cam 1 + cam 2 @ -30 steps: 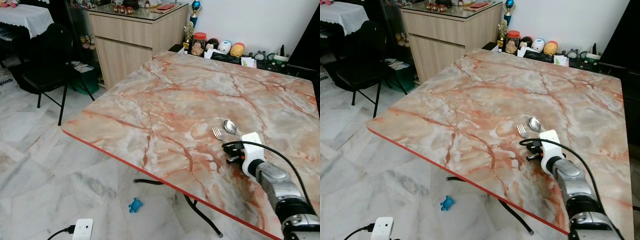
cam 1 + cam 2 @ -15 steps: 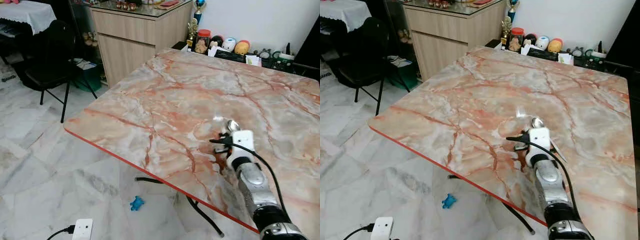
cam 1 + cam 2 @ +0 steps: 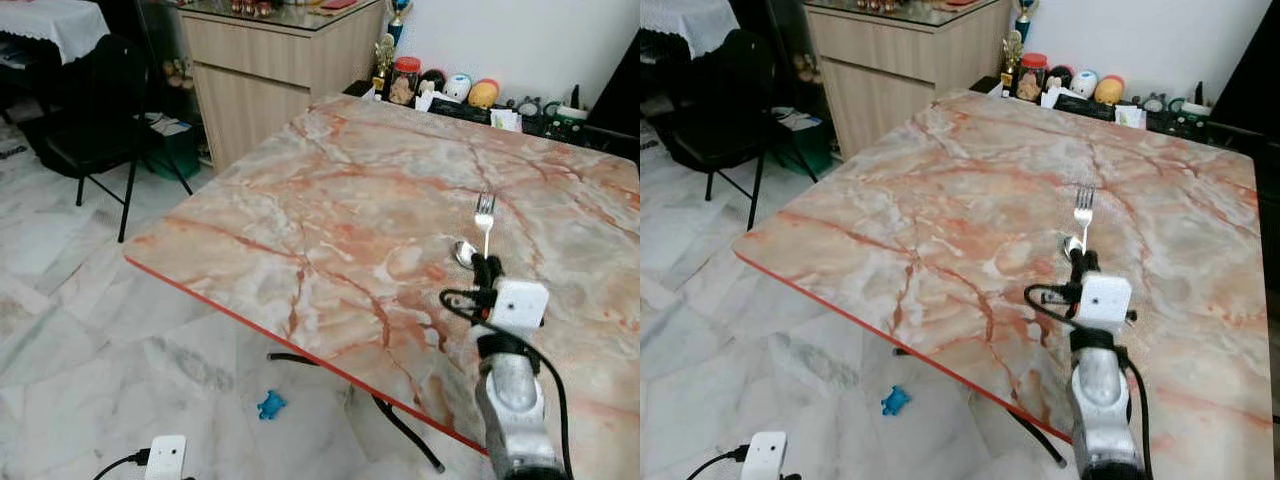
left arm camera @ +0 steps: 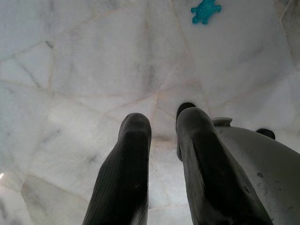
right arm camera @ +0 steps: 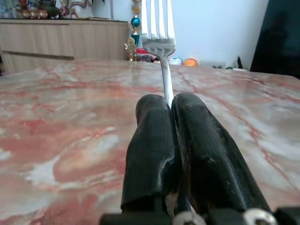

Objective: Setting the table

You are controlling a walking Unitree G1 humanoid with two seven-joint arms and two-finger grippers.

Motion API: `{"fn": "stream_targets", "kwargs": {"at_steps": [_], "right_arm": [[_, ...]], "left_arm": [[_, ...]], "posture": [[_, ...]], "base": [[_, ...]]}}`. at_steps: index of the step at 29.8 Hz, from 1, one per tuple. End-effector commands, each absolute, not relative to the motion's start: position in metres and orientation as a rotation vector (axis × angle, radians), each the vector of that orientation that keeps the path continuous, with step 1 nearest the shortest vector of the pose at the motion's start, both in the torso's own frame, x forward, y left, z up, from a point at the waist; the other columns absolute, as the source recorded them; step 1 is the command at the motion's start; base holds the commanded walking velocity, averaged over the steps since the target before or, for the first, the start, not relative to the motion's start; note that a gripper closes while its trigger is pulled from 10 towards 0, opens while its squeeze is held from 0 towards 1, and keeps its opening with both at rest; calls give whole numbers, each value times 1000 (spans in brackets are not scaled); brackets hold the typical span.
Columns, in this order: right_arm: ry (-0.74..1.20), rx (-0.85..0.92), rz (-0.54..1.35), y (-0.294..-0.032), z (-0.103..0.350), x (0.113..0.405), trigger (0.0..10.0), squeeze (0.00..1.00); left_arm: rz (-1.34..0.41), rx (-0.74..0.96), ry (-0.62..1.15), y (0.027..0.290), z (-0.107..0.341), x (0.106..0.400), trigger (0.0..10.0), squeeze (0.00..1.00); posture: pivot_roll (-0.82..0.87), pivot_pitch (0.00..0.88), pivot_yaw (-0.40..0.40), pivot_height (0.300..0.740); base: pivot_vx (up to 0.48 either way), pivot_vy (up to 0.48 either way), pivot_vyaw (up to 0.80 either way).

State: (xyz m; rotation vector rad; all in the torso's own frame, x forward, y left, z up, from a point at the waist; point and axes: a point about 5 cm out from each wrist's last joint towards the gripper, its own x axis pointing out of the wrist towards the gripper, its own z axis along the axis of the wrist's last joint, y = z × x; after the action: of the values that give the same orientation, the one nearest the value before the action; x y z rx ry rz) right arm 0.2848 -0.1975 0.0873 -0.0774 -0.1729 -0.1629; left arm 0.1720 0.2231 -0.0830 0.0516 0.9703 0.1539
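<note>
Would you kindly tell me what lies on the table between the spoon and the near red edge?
Only bare marble table lies between the spoon and the edge, seen in the left eye view.

The right claw (image 3: 1077,262) is clamped on a fork (image 3: 1082,215), held upright with its tines up, over the marble tabletop (image 3: 940,210) toward its near right part. A spoon (image 3: 1072,244) lies on the tabletop just behind the claw. Jars and trinkets (image 3: 1070,85) line the far edge. A blue toy (image 3: 894,402) lies on the floor.

The spoon (image 3: 464,252) lies on the table (image 3: 330,210), seemingly just behind the hand (image 3: 484,266).
</note>
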Motion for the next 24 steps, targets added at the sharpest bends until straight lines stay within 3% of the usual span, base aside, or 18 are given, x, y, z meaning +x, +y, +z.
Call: {"fn": "stream_targets", "kwargs": {"at_steps": [1,11,24], "right_arm": [[-217,-61,-176,-198,97,283,10000,0],[-226,-60,-178,-200,106,279,10000,0],[-189,-52,-144,-193,103,282,10000,0]], "left_arm": [[164,45,980,224,-85,167,10000,0],[160,50,985,227,-86,163,10000,0],[186,42,981,235,-85,159,10000,0]], "posture": [[88,0,-51,740],[91,0,-57,740],[93,0,-58,740]], "base": [[0,0,0],[0,0,0],[0,0,-762]]}}
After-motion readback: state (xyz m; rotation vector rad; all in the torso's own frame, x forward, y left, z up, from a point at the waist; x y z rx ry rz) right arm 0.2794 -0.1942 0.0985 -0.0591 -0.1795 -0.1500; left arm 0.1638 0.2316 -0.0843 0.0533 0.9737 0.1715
